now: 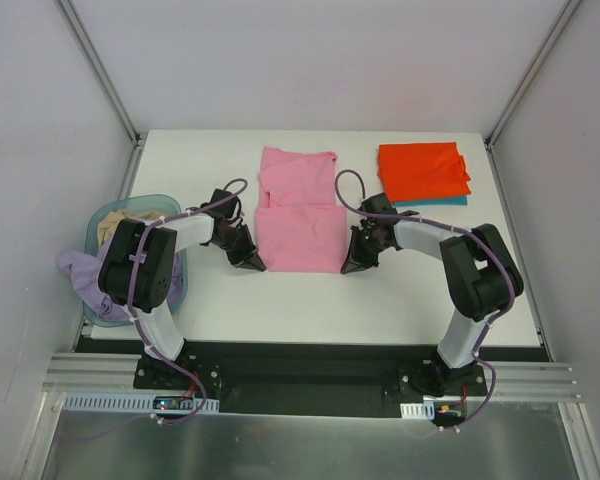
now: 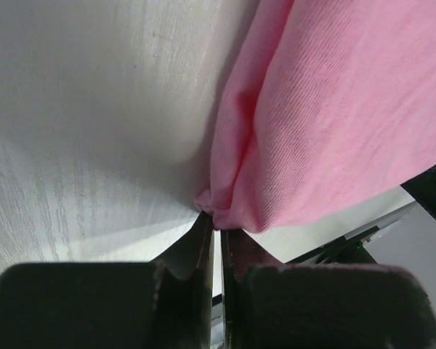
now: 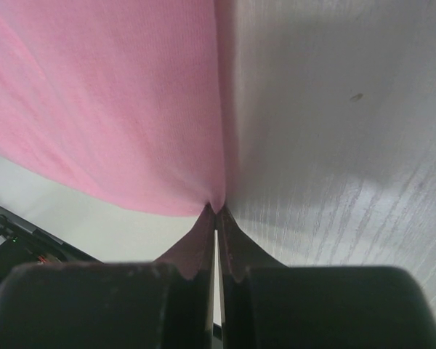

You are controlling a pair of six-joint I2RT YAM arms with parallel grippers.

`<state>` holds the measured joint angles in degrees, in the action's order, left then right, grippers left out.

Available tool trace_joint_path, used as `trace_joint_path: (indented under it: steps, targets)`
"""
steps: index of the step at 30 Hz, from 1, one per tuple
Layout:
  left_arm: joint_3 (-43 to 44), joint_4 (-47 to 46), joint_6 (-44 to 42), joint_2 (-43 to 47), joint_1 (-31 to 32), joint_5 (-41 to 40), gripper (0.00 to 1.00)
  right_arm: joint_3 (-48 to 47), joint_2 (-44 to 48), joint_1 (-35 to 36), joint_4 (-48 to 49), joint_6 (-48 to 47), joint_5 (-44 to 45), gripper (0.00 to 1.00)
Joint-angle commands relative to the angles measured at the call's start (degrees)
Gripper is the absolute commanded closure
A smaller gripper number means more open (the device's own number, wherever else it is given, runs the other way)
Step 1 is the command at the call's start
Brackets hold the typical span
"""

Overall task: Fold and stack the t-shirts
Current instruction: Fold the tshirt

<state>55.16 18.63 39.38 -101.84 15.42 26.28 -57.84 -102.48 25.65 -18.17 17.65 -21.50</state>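
Observation:
The bright pink t-shirt (image 1: 298,210) lies on the white table, its sides folded in to a long strip. My left gripper (image 1: 254,263) is shut on its near left corner; the wrist view shows the pink t-shirt (image 2: 327,116) bunched at the left gripper (image 2: 218,222). My right gripper (image 1: 354,266) is shut on the near right corner, where the pink t-shirt (image 3: 109,102) pinches into the right gripper (image 3: 216,211). A folded orange-red t-shirt (image 1: 423,171) rests on a teal t-shirt (image 1: 432,201) at the back right. A pale lavender t-shirt (image 1: 85,270) hangs over the basket.
The round light-blue basket (image 1: 176,286) stands at the table's left edge, holding a beige cloth (image 1: 132,215). The table's near edge (image 1: 310,338) runs just behind the arm bases. Frame posts stand at both back corners.

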Motion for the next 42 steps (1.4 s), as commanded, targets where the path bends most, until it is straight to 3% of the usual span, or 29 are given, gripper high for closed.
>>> trace_joint_path:
  steps: [1, 7, 13, 21, 25, 30, 33, 38, 42]
  targets:
    - [-3.3, -0.7, -3.2, 2.3, 0.8, -7.7, 1.00, -0.8, 2.3, 1.2, -1.0, -2.0, 2.2, 0.99]
    - [-8.4, -1.4, -3.0, 6.1, 4.0, -7.5, 1.00, -0.8, 4.3, 3.6, -5.2, -5.2, 5.3, 0.99]
    - [-18.0, -1.3, -0.1, 13.1, 7.0, -7.9, 1.00, 6.3, 12.3, 7.6, -8.1, -4.0, 7.9, 0.99]
    - [-27.6, 2.2, 7.8, 34.3, 16.5, -5.2, 1.00, 11.8, 27.3, 13.9, -20.7, -1.6, 8.1, 0.99]
    - [-24.8, 4.7, 9.2, 44.7, 17.5, -5.1, 1.00, 7.7, 35.0, 14.3, -22.9, -2.3, 6.2, 0.99]
    - [-19.1, 5.7, 8.2, 53.7, 17.5, -8.5, 1.00, -0.6, 35.2, 12.5, -23.2, -6.6, 3.8, 0.99]
    - [-14.8, 6.2, 5.9, 53.2, 17.5, -14.7, 1.00, -5.6, 33.1, 8.2, -20.9, -8.6, -0.1, 0.99]
    - [-5.6, 6.0, 4.7, 45.5, 16.0, -28.8, 1.00, -13.5, 26.8, 3.8, -16.4, -10.2, 3.3, 0.99]
    - [1.9, 5.5, 4.6, 39.2, 10.8, -28.0, 1.00, -19.7, 21.4, 0.4, -11.6, -10.0, -1.8, 0.99]
